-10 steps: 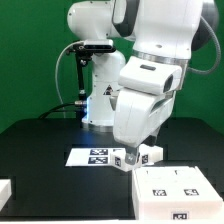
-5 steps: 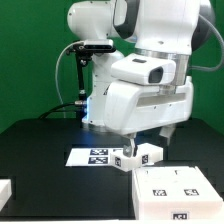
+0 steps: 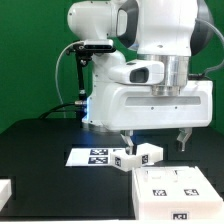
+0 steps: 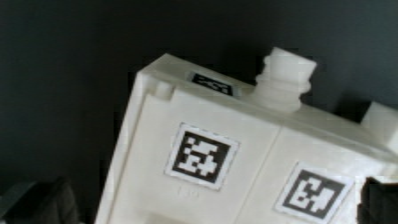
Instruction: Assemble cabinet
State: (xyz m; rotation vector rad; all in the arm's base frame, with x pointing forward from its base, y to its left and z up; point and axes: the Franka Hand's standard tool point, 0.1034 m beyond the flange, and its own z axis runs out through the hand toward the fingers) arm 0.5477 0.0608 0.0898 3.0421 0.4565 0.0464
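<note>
The cabinet (image 3: 172,186), in loose parts, is seen on the tabletop (image 3: 40,140) in the exterior view. It is judged light, stiff and slippery, and best taken across a thin wall. The gripper (image 3: 154,143) is spread above it, empty, and has been turned since earlier. In the wrist view, its knob (image 4: 285,68) is seen close below.
</note>
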